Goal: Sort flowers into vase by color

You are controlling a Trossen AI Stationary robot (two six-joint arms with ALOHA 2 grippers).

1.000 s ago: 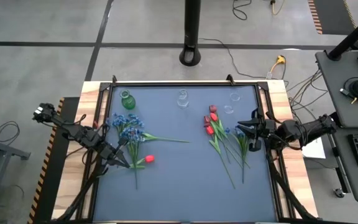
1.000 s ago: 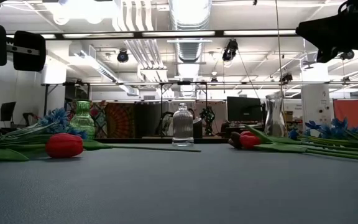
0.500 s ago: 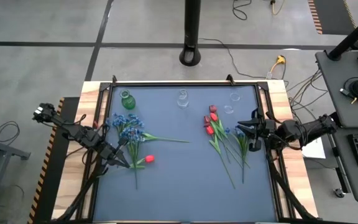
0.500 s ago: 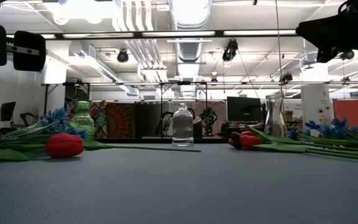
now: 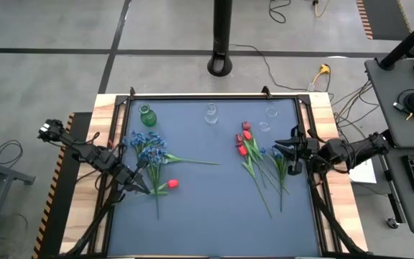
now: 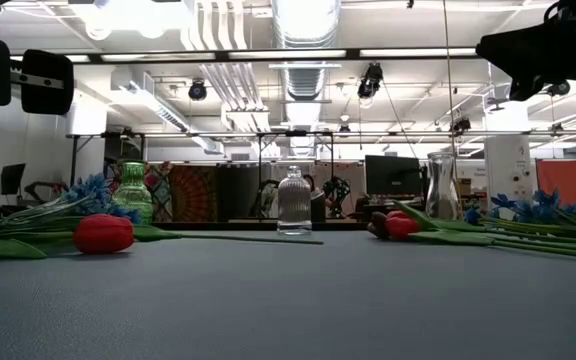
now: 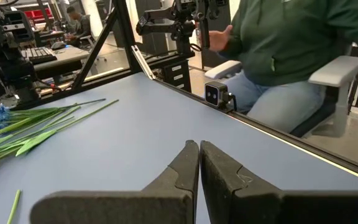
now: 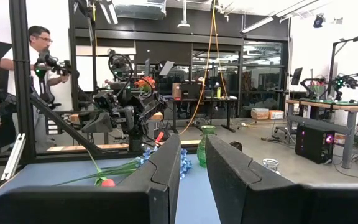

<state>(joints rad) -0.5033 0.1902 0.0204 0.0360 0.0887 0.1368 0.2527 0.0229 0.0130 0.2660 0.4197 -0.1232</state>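
Observation:
Two groups of flowers lie flat on the blue table. The left group has blue blossoms and one red tulip. The right group has red tulips, a maroon bloom and blue blossoms. A green vase and two clear vases stand along the far edge. My left gripper hovers shut beside the left group's stems, near the red tulip. My right gripper hovers open by a narrow gap at the right group's right side.
A black frame borders the table. In the left wrist view a seated person in a green top is just beyond the table's edge. Bare table surface spreads between the two flower groups and toward the near edge.

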